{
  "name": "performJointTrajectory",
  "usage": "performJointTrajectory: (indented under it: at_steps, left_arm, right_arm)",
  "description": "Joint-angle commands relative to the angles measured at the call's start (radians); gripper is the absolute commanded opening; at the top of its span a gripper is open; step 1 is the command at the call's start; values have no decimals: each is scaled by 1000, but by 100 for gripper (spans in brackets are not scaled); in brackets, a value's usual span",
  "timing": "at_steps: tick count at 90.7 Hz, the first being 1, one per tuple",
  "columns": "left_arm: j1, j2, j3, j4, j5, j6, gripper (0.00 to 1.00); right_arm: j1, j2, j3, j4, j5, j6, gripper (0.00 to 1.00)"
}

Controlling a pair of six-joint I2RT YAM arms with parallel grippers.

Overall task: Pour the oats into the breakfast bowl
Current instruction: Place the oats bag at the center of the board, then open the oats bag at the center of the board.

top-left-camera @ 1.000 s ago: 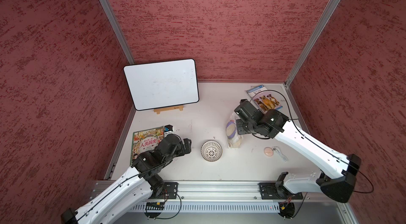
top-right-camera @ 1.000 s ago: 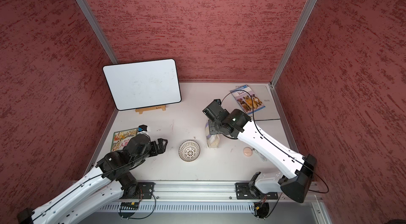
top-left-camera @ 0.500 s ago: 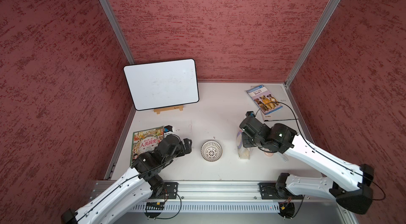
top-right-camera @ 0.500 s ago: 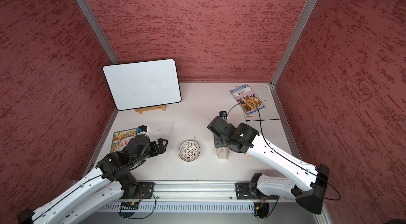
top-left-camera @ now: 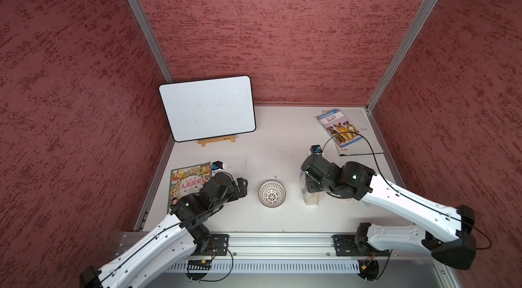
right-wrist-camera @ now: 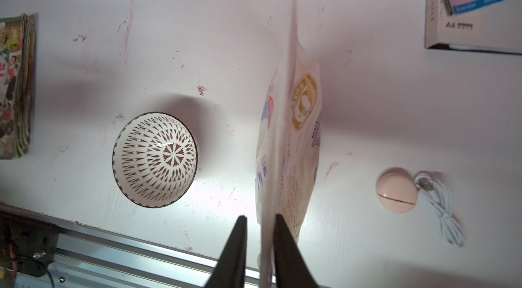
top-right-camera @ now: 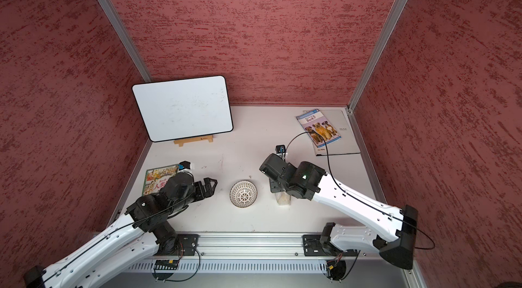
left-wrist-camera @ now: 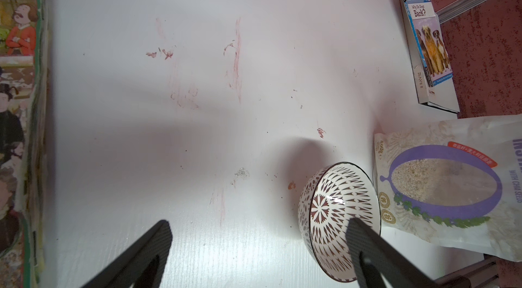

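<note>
Right jaws newly apart; oat pouch (right-wrist-camera: 291, 145) now farther forward

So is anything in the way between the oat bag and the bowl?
No, nothing visible. Only bare table lies between the oat pouch and the bowl. They stand side by side, a little apart.

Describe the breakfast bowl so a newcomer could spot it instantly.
Start at the white table and look near the middle of its front edge. The breakfast bowl sits there, beside the upright oat pouch. Only it carries a dark radial lattice pattern inside.
</note>
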Motion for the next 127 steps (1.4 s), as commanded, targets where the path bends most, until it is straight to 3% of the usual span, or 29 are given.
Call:
performJointTrajectory:
  at_steps: [1, 3, 6, 24, 53, 70, 89, 106, 127]
  left_arm:
    - [6, 19, 37, 15, 16, 8, 100]
    - [6, 25, 47, 12, 18, 10, 100]
    - [6, 37, 63, 9, 21, 13, 100]
    - [-34, 133, 211, -36, -6, 41, 100]
    - [-283, 360, 445, 30, -90, -2, 100]
    - [-394, 540, 534, 158, -45, -11, 100]
    - [-411, 661, 565, 296, 48, -23, 98]
    - [-408, 715, 594, 353, 83, -19, 89]
    - [-381, 741, 590, 410, 125, -33, 76]
  right_arm:
    - [9, -22, 46, 3, 64, 10, 65]
    - [9, -25, 53, -5, 69, 10, 73]
    - [9, -30, 64, -18, 77, 7, 76]
    - [8, -60, 143, -92, 140, -12, 77]
    - [-29, -118, 174, -85, 151, -56, 61]
    - [-76, -159, 105, 4, 68, -88, 51]
    - [-172, -206, -4, 118, -70, -119, 46]
    - [-244, -201, -50, 176, -188, -143, 41]
    - [-292, -194, -75, 202, -250, -153, 37]
